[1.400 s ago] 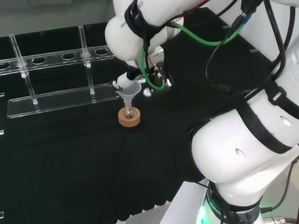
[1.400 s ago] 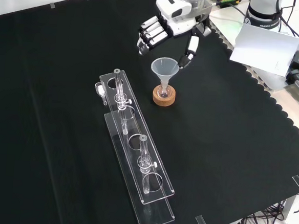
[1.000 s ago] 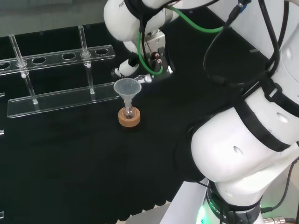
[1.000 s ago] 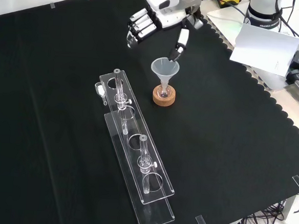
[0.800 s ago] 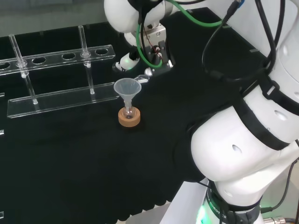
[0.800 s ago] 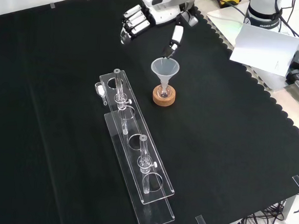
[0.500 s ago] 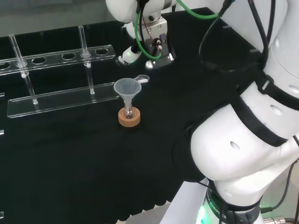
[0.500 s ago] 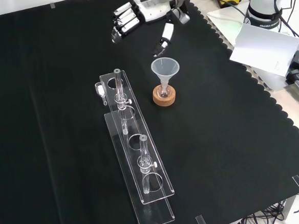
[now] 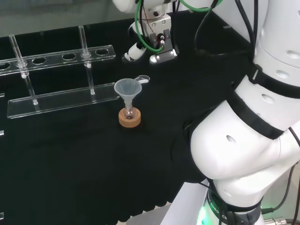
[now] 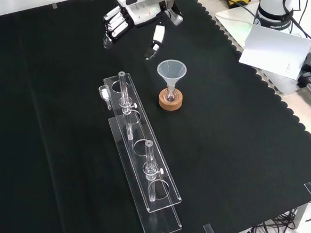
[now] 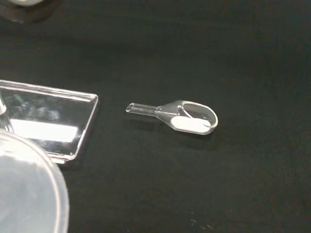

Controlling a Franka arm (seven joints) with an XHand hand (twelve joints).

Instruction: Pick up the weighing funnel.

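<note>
Fingers [image 10: 115, 23] relaxed and holding nothing, the hand [image 10: 132, 8] hangs above the black cloth [image 10: 240, 133], apart from every piece on it. The weighing funnel [image 11: 180, 116] lies flat on the cloth, untouched. In the head view it [image 9: 143, 78] sits just beside the rim of the funnel [image 9: 127, 88] that stands in its small flask on a cork ring [image 9: 129, 120], near the end of the clear test-tube rack [image 9: 61, 98], with the hand beyond it. The wrist view shows its open scoop facing up with the short stem pointing toward a corner of the rack's base [image 11: 48, 121]. A white patch sits in the bowl, and I cannot tell whether that is powder or glare. The piece is probably very light and stiff, smooth enough to slide on the cloth or squirt out of a pinch, and breakable if it is glass. The best hold is likely across the two side walls of the scoop, near where the bowl narrows into the stem. The thin stem is a poor handle, since the piece would pivot there. It should stay level in case the bowl holds something.
</note>
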